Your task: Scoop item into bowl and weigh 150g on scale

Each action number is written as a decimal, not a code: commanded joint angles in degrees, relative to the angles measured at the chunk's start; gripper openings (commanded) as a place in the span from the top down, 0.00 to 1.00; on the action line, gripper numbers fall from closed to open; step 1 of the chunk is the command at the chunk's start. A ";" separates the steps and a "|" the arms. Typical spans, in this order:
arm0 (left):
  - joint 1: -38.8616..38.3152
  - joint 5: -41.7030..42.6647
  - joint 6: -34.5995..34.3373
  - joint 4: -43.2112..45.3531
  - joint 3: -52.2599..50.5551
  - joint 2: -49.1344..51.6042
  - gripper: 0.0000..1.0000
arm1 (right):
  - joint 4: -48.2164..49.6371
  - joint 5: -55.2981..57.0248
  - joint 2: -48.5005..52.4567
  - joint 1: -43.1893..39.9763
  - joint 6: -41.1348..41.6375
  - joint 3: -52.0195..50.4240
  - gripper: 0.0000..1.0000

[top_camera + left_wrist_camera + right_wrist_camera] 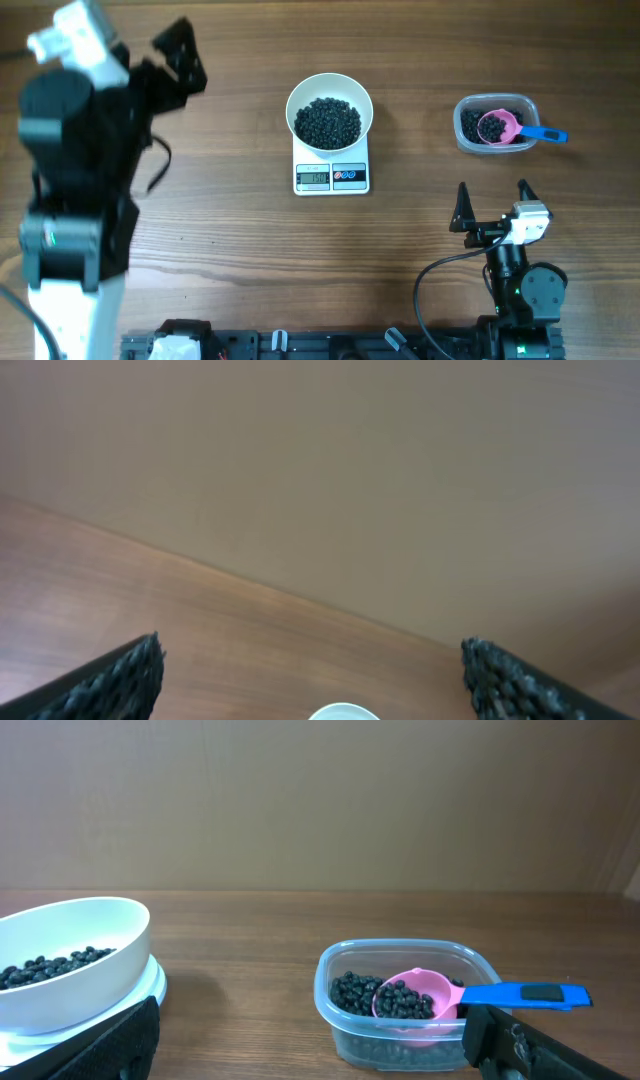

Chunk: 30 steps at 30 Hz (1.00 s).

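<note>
The white bowl stands on the scale at the table's middle, and a heap of black beans lies in it. In the right wrist view the bowl and its beans are at the left, on the scale. My right gripper is open near the front right, empty, short of the tub; its jaws frame bare wood. My left gripper is open at the far left, raised, holding nothing. Its wrist view shows only the bowl's rim between the fingertips.
A clear plastic tub at the back right holds more black beans and a pink scoop with a blue handle. In the right wrist view the tub and scoop sit just ahead, to the right.
</note>
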 commanded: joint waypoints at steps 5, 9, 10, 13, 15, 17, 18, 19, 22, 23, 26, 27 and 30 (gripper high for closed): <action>0.22 -1.62 -2.82 20.90 -27.69 -20.55 0.00 | 0.09 -0.94 -0.15 0.22 -0.61 0.00 0.00; 0.22 -1.62 -2.82 32.20 -39.50 -28.61 0.00 | 0.09 -0.94 -0.15 0.22 -0.59 0.00 0.00; 0.22 -1.62 -2.82 34.69 -42.29 -30.73 0.00 | 0.07 -0.94 -0.15 0.22 -0.59 0.00 0.00; 0.22 -1.62 -2.82 38.86 -48.46 -36.96 0.00 | 0.09 -0.94 -0.15 0.22 -0.59 0.00 0.00; 0.22 -1.62 -2.82 40.22 -51.56 -41.00 0.00 | 0.07 -0.94 -0.15 0.22 -0.59 0.00 0.00; 0.22 -1.62 -2.82 40.44 -54.64 -45.90 0.00 | 0.09 -0.94 -0.15 0.22 -0.59 0.00 0.00; 0.22 -1.62 -2.82 40.44 -55.80 -47.80 0.00 | 0.09 -0.94 -0.15 0.22 -0.59 0.00 0.00; 0.22 -1.62 -2.82 40.41 -56.85 -49.57 0.00 | 0.09 -0.94 -0.15 0.22 -0.57 0.00 0.00; 0.76 -1.62 -4.13 40.63 -60.98 -56.37 0.00 | 0.09 -0.94 -0.15 0.22 -0.59 0.00 0.00; 1.84 -1.62 -7.10 40.59 -62.97 -59.30 0.00 | 0.09 -0.94 -0.15 0.22 -0.59 0.00 0.00; 3.52 -1.64 -10.08 41.86 -65.70 -60.57 0.00 | 0.09 -0.94 -0.15 0.22 -0.59 0.00 0.00; 3.56 -1.90 -10.03 41.72 -66.07 -60.57 0.00 | 0.09 -0.94 -0.15 0.22 -0.59 0.00 0.00; 3.65 -2.34 -9.86 41.57 -68.02 -60.59 0.00 | 0.09 -0.94 -0.15 0.22 -0.59 0.00 0.00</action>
